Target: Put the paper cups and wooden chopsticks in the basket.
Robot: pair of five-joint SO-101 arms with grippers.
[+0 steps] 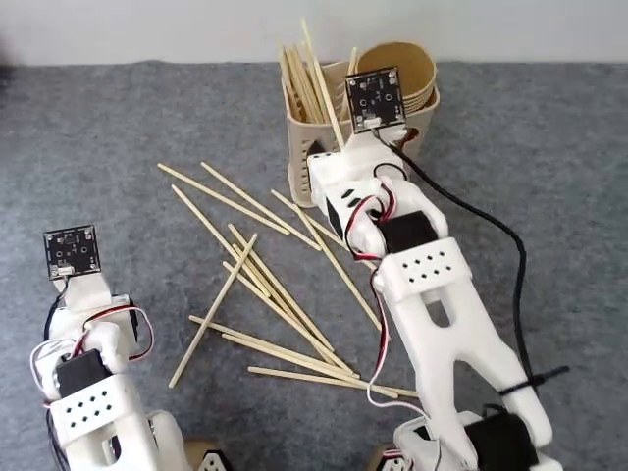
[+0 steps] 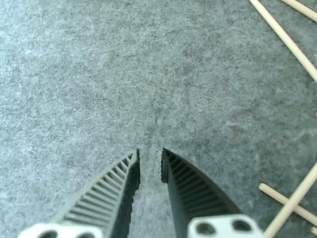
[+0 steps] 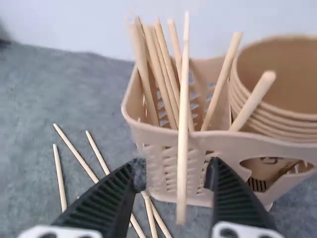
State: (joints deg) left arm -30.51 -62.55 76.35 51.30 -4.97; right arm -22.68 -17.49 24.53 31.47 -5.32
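Observation:
A beige slotted basket (image 1: 302, 147) stands at the back of the table. It holds a stack of paper cups (image 1: 407, 71) and several upright wooden chopsticks (image 1: 299, 83). Many more chopsticks (image 1: 275, 294) lie scattered on the grey carpet in front of it. My right gripper (image 3: 172, 166) hangs open just in front of the basket (image 3: 158, 144). One chopstick (image 3: 183, 119) leans across the basket's front rim, its near end between the jaws, touching neither jaw. The cups (image 3: 277, 84) sit in the basket's right side. My left gripper (image 2: 149, 151) is shut and empty, low over bare carpet at the front left.
The right arm (image 1: 432, 285) stretches over the right end of the chopstick pile. Loose chopsticks (image 2: 285, 34) lie to one side of the left gripper. A pale wall (image 1: 147, 29) runs behind the basket. Bare carpet lies at far left and far right.

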